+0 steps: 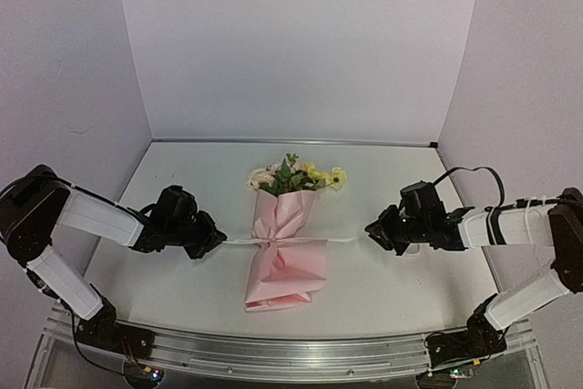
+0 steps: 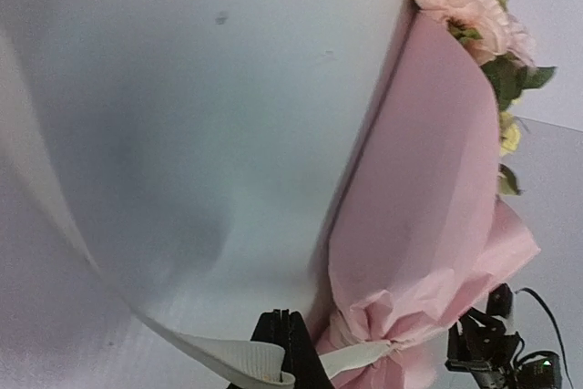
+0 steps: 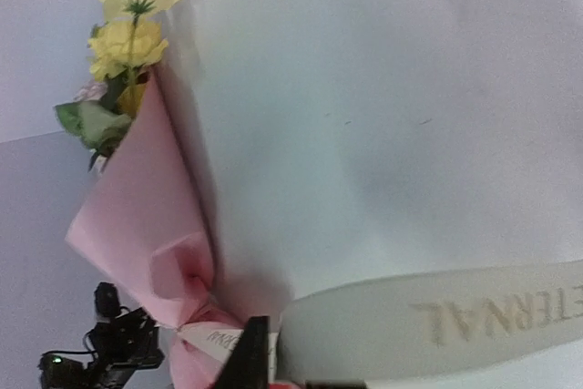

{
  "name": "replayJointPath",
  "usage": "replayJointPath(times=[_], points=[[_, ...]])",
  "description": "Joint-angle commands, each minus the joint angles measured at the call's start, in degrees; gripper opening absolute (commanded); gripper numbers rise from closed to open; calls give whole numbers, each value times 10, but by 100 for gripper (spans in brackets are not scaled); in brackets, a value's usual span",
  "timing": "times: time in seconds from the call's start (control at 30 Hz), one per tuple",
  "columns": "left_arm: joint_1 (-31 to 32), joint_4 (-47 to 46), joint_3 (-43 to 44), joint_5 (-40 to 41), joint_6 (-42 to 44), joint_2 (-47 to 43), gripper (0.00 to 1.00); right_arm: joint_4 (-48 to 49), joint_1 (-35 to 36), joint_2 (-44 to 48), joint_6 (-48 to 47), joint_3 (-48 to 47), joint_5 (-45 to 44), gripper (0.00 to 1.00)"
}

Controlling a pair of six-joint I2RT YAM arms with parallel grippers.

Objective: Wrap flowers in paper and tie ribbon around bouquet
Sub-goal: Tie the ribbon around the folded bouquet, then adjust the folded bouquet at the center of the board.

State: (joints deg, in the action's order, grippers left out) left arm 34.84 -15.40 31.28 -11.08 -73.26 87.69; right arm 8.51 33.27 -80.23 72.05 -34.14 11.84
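The bouquet (image 1: pixel 284 225) lies in the middle of the table. Its pink paper (image 1: pixel 281 271) is pinched at the waist, and the flowers (image 1: pixel 299 176), pink and yellow with green leaves, stick out at the far end. The white ribbon (image 1: pixel 337 240) circles the waist and runs out to both sides. My left gripper (image 1: pixel 217 241) is shut on the left end of the ribbon (image 2: pixel 228 353). My right gripper (image 1: pixel 372 230) is at the right end. In the right wrist view the lettered ribbon (image 3: pixel 437 334) curves past one of its fingers (image 3: pixel 255 357), and the loop hides the other.
White walls (image 1: pixel 301 43) enclose the table on three sides. A metal rail (image 1: pixel 291 348) runs along the near edge between the arm bases. Each wrist view shows the other arm beyond the bouquet: the right arm (image 2: pixel 492 343) and the left arm (image 3: pixel 105 353).
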Motion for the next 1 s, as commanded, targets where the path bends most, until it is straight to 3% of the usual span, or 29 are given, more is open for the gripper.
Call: replayJointPath(times=[0.0, 0.1, 0.23, 0.57, 0.97], points=[[12, 48, 8, 53, 25, 30, 0, -155, 5, 7, -97, -41, -66, 36], [18, 46, 11, 52, 26, 36, 0, -229, 46, 32, -131, -78, -118, 64], [22, 41, 12, 48, 29, 40, 0, -327, 120, 51, -182, -165, -208, 83], [29, 18, 7, 37, 20, 51, 0, -421, 289, -189, -401, -469, -247, 86], [40, 12, 9, 33, 4, 61, 0, -466, 331, -309, -477, -542, -245, 83]])
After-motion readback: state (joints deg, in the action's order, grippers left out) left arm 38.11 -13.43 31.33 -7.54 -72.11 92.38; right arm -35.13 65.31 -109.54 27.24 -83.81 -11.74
